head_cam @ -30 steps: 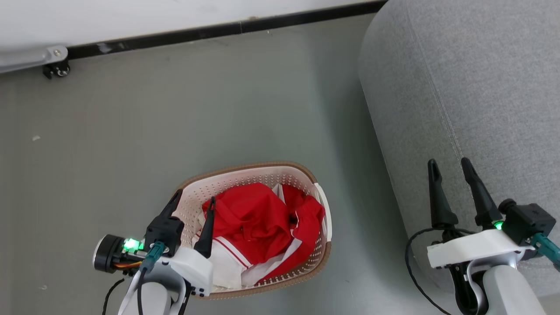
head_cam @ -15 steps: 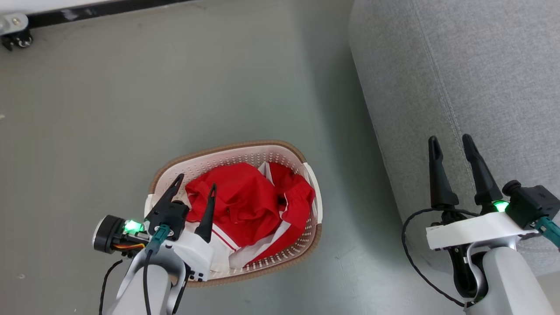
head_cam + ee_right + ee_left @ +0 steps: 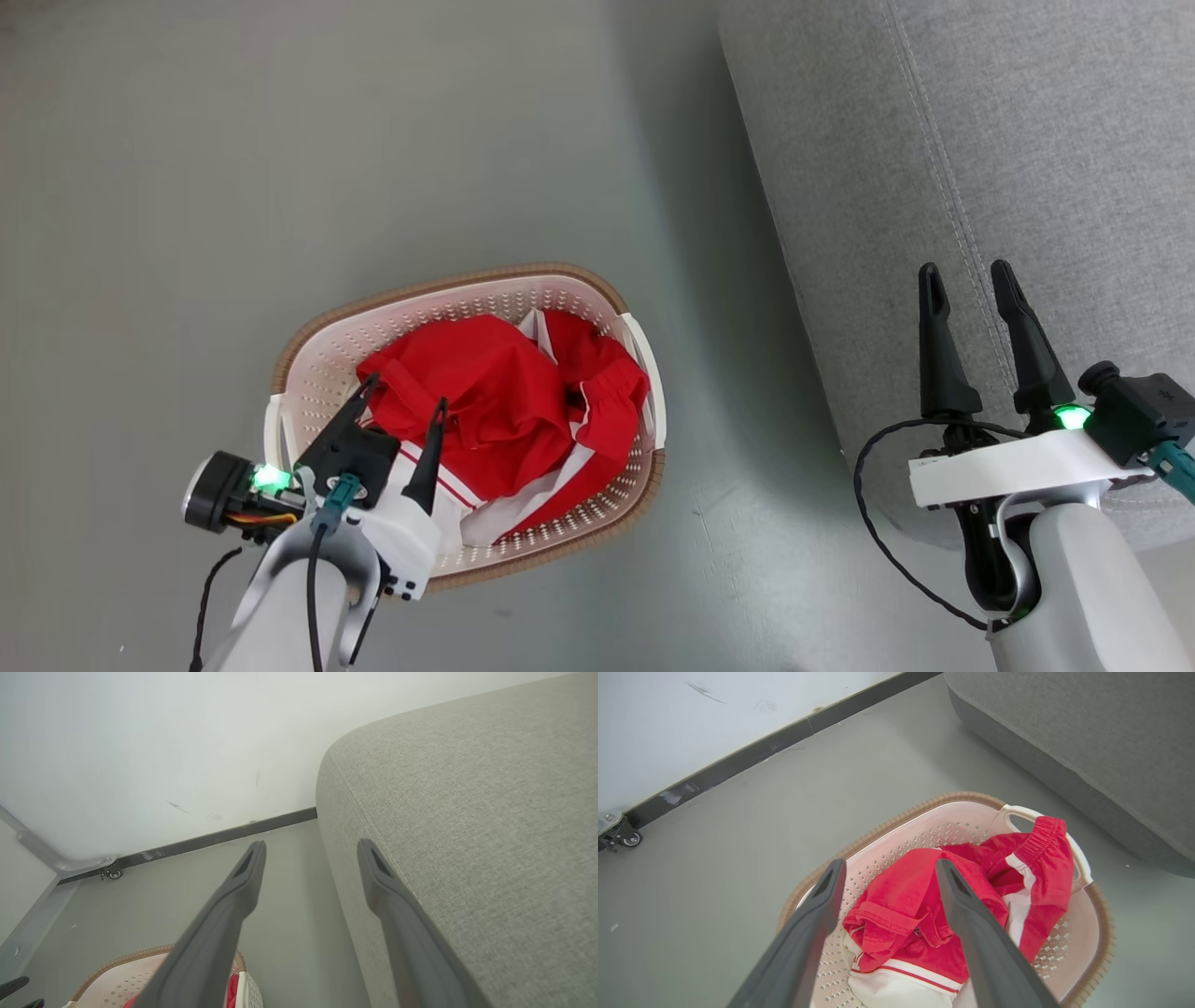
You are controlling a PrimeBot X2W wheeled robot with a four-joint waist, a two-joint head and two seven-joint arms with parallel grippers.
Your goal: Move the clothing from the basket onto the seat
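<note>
Clothing (image 3: 495, 401), bright red with white striped trim, lies crumpled in the cream perforated basket (image 3: 448, 283), which stands on the grey floor (image 3: 280, 140) near the grey upholstered seat (image 3: 1027, 140) but apart from it. By my judgement the task has not yet produced any result: all the fabric I can see is inside the basket and none lies on the seat, so the grasp, the lift, the carry across and the release are all left to do.

My left gripper (image 3: 406, 392) hangs over the near-left part of the heap with its jaws spread wide and nothing between them. From the left wrist view its fingers straddle a red fold, but I cannot tell whether the tips touch the fabric. My right gripper (image 3: 964, 271) is equally wide open and empty, poised over the seat's rounded edge, well away from the basket.

The heap has no clear heading. As I read it, its long axis runs across the basket from my left gripper's side towards the seat. An elastic waistband (image 3: 1043, 835) drapes at the seat-side handle (image 3: 1017, 811), and the white panel (image 3: 887, 994) lies at the end nearest me.
</note>
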